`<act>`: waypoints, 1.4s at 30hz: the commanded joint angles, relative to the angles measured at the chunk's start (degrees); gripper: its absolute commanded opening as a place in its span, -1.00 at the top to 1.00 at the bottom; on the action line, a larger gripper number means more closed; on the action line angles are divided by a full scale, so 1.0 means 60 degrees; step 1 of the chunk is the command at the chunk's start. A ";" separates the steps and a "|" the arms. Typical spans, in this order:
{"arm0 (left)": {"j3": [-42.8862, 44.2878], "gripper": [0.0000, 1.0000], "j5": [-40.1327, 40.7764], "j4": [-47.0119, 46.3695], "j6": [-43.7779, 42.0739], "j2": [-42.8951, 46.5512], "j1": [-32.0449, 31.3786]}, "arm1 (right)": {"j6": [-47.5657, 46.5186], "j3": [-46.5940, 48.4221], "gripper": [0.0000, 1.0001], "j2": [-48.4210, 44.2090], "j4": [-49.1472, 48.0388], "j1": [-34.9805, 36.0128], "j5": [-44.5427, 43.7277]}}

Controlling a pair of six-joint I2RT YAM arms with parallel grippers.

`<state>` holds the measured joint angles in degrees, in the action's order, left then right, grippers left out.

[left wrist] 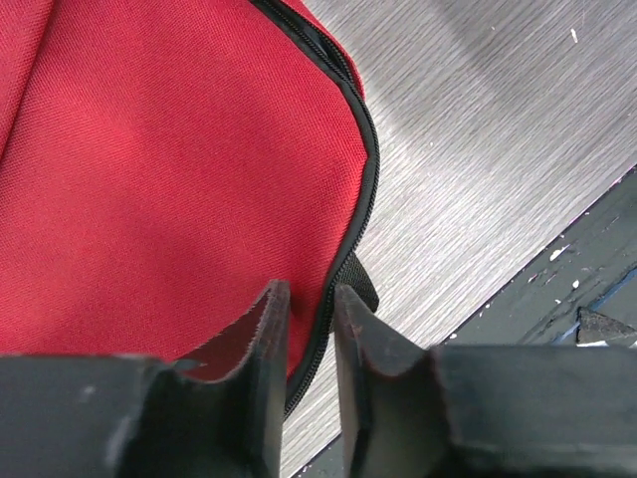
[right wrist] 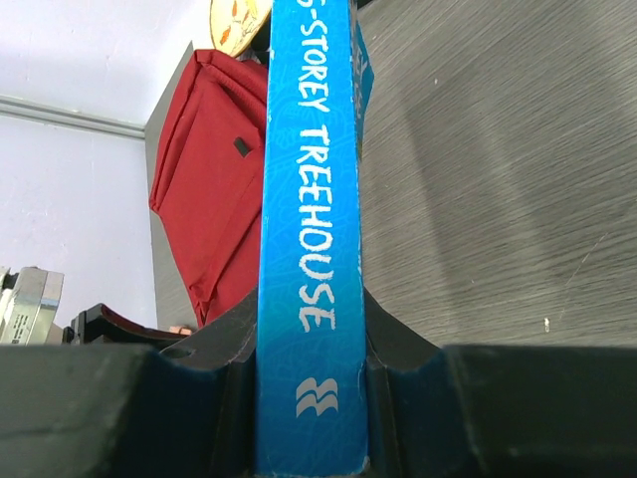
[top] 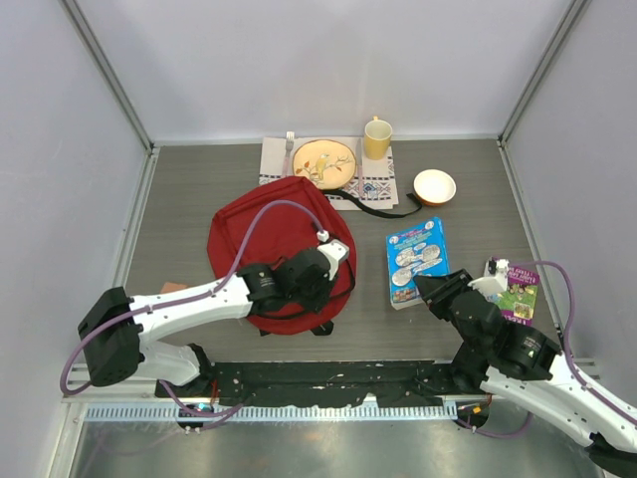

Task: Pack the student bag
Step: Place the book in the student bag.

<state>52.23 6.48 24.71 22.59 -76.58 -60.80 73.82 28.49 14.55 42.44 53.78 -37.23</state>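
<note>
Two-finger left gripper [left wrist: 307, 299], left wrist view: you see its black fingers [left wrist: 261, 344] drawn almost together at the bottom of the frame, with only a thin slot between them; the black zipper [left wrist: 370, 169] runs down into that slot; you cannot tell whether the pads actually pinch it.
Where the student bag [left wrist: 149, 159] is, left wrist view: its red fabric fills the upper left and centre; its curved zipper rim borders the grey wood-grain table [left wrist: 478, 149] on the right; a short black loop [left wrist: 363, 284] pokes out just beside the rim.
Right gripper [right wrist: 311, 329], right wrist view: clamped on a blue book [right wrist: 309, 199]; the spine runs vertically through the middle of the frame, with white lettering reading "-STOREY TREEHOUSE"; one finger presses each side.
Background, right wrist view: the student bag shows at upper left, beyond the book; the edge of a patterned plate [right wrist: 237, 18] peeks in at the top.
Top view, centre: the student bag lies left of centre on the table; your left gripper sits over its lower right edge; the book lies right of centre, cover up, apart from the student bag; your right gripper holds its lower right corner.
Top view, upper middle: a placemat [top: 376, 184] carries the plate and a fork [top: 290, 141]; a yellow mug [top: 377, 139] stands at its right end; a bowl [top: 434, 186] sits further right.
Top view, right edge: a purple and green packet [top: 519, 289] lies beside your right arm.
</note>
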 commanded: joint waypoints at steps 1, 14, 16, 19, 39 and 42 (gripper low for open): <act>-0.0077 0.69 0.0194 -0.0441 0.0000 0.0048 -0.0034 | 0.0323 0.0100 0.98 -0.0095 -0.0920 0.0002 -0.0357; 0.0171 1.00 0.2140 -0.0222 0.0571 0.1259 -0.0019 | -0.0055 0.0217 0.98 -0.0154 -0.1036 -0.0013 -0.0095; 0.0362 1.00 0.2681 -0.0178 0.0644 0.1628 0.0098 | -0.0262 0.0261 0.99 -0.0124 -0.1183 0.0002 0.0052; 0.0801 1.00 0.3122 -0.0032 0.0703 0.2229 0.0405 | -0.0862 0.0087 0.98 0.0035 -0.2017 0.0002 0.0915; 0.1886 1.00 0.4809 -0.0383 0.1757 0.3007 0.0479 | 0.0528 -0.0808 0.99 0.3460 -0.7583 0.0002 0.6804; 0.2018 1.00 0.4561 -0.0398 0.1772 0.2802 0.0479 | 0.0543 -0.0750 0.99 0.4208 -0.7921 0.0002 0.7142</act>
<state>61.06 34.44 26.92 31.64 -59.02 -57.78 74.39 23.20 35.46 7.27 53.78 -0.73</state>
